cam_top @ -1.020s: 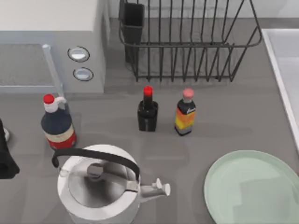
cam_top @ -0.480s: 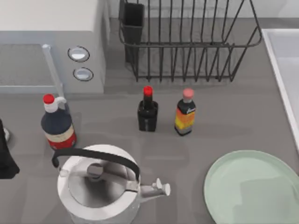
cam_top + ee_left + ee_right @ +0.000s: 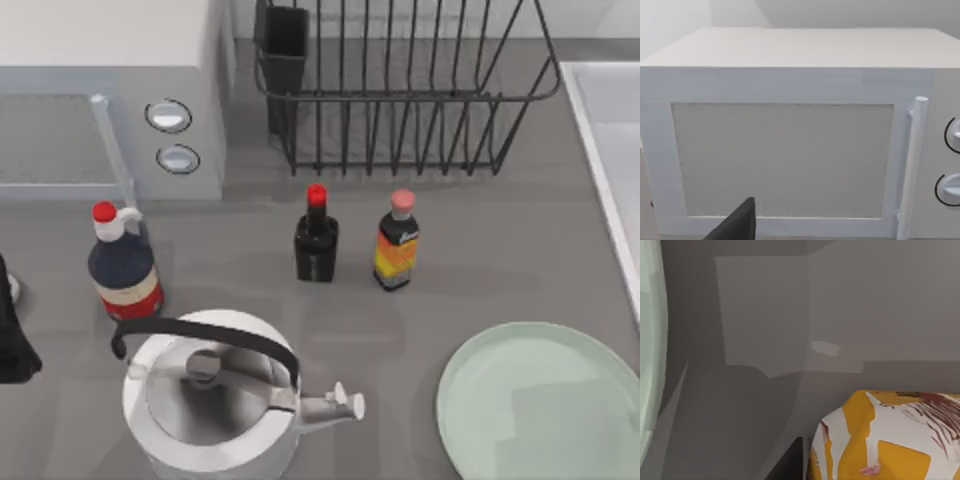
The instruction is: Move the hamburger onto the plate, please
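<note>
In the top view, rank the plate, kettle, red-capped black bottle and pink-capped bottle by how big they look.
1. Plate, though cut off by the picture's edge.
2. Kettle, nearly as wide.
3. Black bottle and pink-capped bottle: too alike to rank.

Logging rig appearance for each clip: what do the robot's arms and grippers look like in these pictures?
Little of them shows. At the top view's left edge the left arm is a matte black block, with no cables or markings visible. In the left wrist view a dark grey, wedge-shaped finger juts up. In the right wrist view a black straight-edged finger sits beside the hamburger.
</note>
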Available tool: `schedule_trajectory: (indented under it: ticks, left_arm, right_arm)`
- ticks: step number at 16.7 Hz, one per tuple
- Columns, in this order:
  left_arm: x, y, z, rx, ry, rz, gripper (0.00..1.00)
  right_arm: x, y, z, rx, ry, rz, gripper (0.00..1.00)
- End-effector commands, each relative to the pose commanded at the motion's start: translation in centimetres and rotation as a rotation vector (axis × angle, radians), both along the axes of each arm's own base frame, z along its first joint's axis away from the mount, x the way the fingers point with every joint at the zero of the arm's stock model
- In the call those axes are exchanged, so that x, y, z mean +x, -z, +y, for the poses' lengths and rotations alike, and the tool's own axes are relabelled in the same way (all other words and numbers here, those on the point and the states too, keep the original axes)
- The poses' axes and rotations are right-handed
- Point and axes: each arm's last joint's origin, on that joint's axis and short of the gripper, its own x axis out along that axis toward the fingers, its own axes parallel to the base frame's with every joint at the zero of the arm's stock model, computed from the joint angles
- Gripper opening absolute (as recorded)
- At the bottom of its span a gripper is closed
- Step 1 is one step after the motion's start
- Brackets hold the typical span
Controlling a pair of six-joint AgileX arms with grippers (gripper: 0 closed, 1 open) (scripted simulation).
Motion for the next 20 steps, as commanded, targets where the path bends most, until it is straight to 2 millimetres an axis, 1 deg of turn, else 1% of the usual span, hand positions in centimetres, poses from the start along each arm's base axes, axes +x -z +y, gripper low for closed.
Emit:
schedule_trajectory:
  ticks: [2,4,9,11,17,20]
  left_arm:
    - [0.0,0.0,0.0,0.0,0.0,0.0,1.0]
    - [0.0,0.0,0.0,0.0,0.0,0.0,1.0]
    - [0.0,0.0,0.0,0.0,0.0,0.0,1.0]
    - [0.0,0.0,0.0,0.0,0.0,0.0,1.0]
    - [0.0,0.0,0.0,0.0,0.0,0.0,1.0]
    - [0.0,0.0,0.0,0.0,0.0,0.0,1.0]
  right_arm:
    - [0.4,-1.2,-0.1,0.0,0.0,0.0,0.0]
    - [0.6,-3.0,-0.1,0.001,-0.001,0.008,0.0]
    - [0.1,-8.3,0.0,0.003,-0.002,0.021,0.0]
    - [-0.1,-9.5,0.0,0.0,-0.001,0.004,0.0]
    - [-0.1,-9.5,0.1,0.001,-0.013,0.007,0.0]
    - [0.3,-9.4,0.6,0.0,-0.128,0.019,0.0]
